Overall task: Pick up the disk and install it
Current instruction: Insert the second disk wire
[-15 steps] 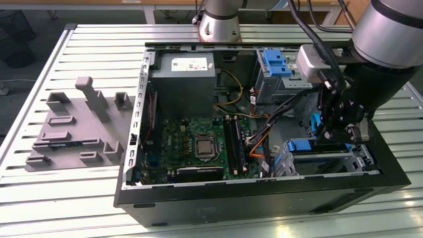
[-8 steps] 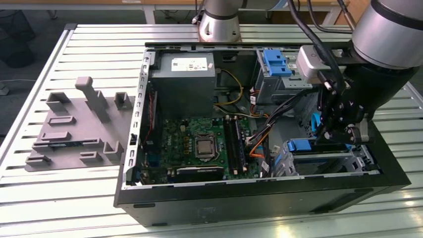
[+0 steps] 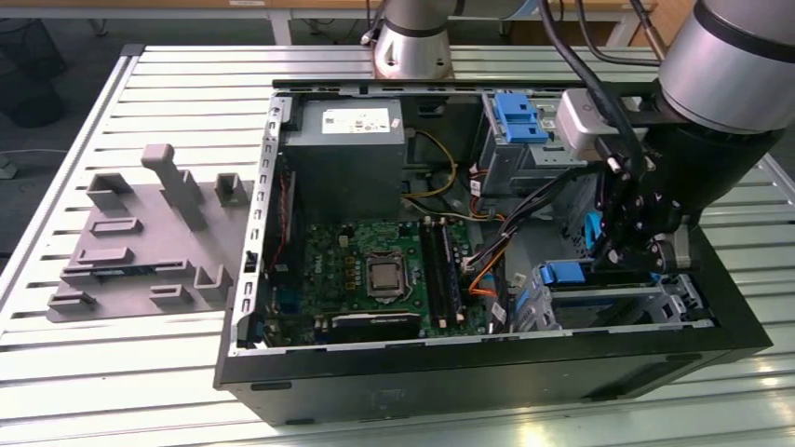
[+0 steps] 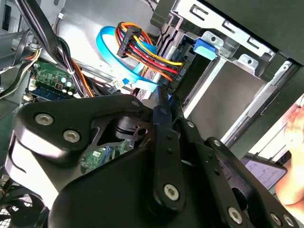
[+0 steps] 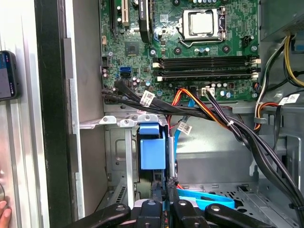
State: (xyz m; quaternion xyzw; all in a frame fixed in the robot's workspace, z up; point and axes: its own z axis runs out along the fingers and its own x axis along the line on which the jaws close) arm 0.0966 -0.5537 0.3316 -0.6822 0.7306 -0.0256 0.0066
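The arm (image 3: 727, 65) reaches down at the exterior view's right, wrist pointing downward. Its gripper (image 3: 631, 250) hangs low, black fingers (image 5: 164, 190) pressed close together with no gap between them.

The arm (image 3: 727, 65) is silver-grey tubing with a black wrist, black cables (image 3: 584, 56) running along it, and a black linkage gripper (image 5: 166, 209) studded with silver screws (image 4: 171, 192).
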